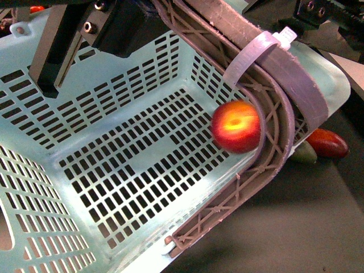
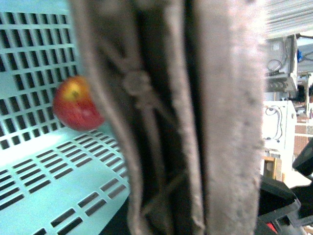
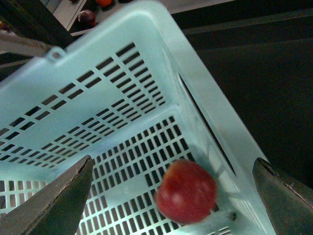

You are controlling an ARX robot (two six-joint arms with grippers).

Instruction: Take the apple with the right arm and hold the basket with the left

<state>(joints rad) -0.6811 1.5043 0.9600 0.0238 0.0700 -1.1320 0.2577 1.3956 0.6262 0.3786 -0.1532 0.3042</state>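
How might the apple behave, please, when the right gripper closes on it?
Round and smooth-skinned, the apple will probably roll on the basket's slotted floor if nudged off-centre. It looks firm, so it should hold shape between the open right gripper's fingers. Glossy skin may slip.

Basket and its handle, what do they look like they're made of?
The basket looks like moulded plastic, pale mint with a slight sheen; the even slots suggest moulding. Its handle seems a matte brownish-grey plastic lattice, scuffed. The zip tie looks like white nylon, though that is a guess.
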